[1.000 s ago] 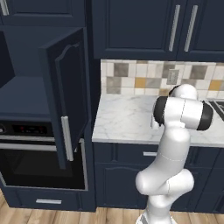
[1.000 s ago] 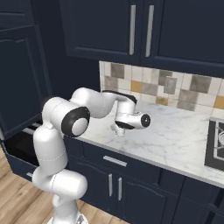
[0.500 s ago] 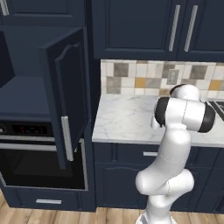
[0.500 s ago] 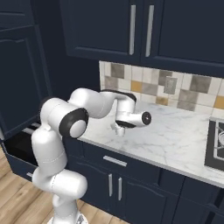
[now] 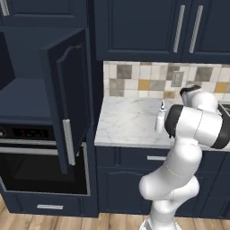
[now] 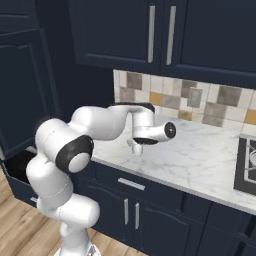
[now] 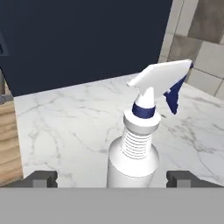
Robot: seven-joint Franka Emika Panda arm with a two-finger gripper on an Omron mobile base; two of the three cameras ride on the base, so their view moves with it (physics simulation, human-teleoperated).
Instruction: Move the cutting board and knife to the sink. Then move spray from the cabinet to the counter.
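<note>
The spray (image 7: 136, 151), a white bottle with a white trigger nozzle and a blue collar, stands upright on the white marble counter (image 7: 65, 127). My gripper (image 7: 112, 179) is open, its two dark fingertips (image 7: 41, 178) wide on either side of the bottle's base and apart from it. From the left base the spray (image 5: 160, 119) shows just left of my forearm, on the counter (image 5: 126, 126). From the right base my gripper (image 6: 136, 146) points down at the counter (image 6: 200, 155). The navy cabinet (image 5: 27, 94) stands left of it. Cutting board and knife are out of view.
The cabinet's door (image 5: 67, 96) hangs open toward the counter, above the built-in oven (image 5: 40, 166). Navy wall cupboards (image 6: 150, 35) hang over the tiled backsplash. A black recessed rectangle (image 6: 246, 167) sits at the counter's right end; whether it is the sink I cannot tell.
The hand has drawn slightly up and back from the spray, which stays standing on the counter. The jaws stay wide.
</note>
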